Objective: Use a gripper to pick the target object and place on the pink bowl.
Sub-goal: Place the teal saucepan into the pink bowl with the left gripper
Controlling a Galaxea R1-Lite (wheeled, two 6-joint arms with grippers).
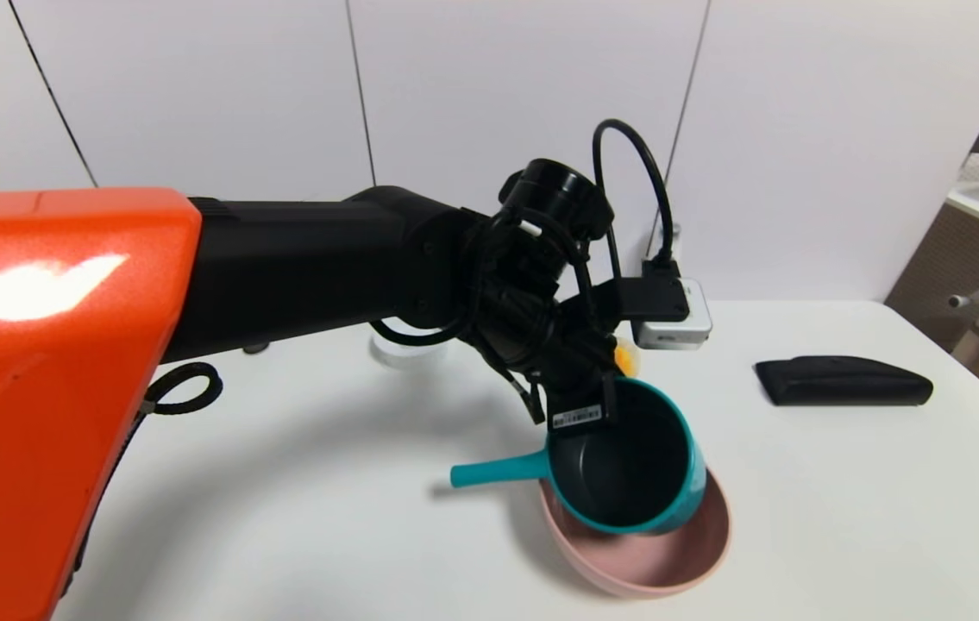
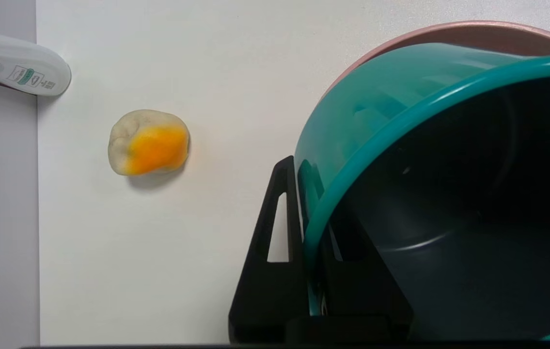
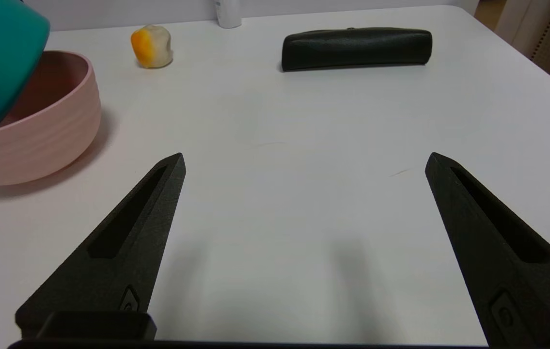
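Teal saucepan (image 1: 627, 466) hangs tilted over the pink bowl (image 1: 670, 561), its handle pointing toward the robot's left. Left hand (image 1: 605, 392) pinches the pan's far rim, one finger inside, one outside. Right hand (image 3: 304, 165) rests low over the white surface (image 3: 304, 121), fingers spread wide, holding nothing.

Black pouch (image 1: 843, 380) on white table (image 1: 843, 517); orange-yellow lump (image 2: 149, 142) near far edge.

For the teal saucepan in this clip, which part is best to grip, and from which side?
The rim wall, from above, one finger inside and one outside. The left hand holds the saucepan this way, tilted over the pink bowl; its thin wall fits the narrow fingers.
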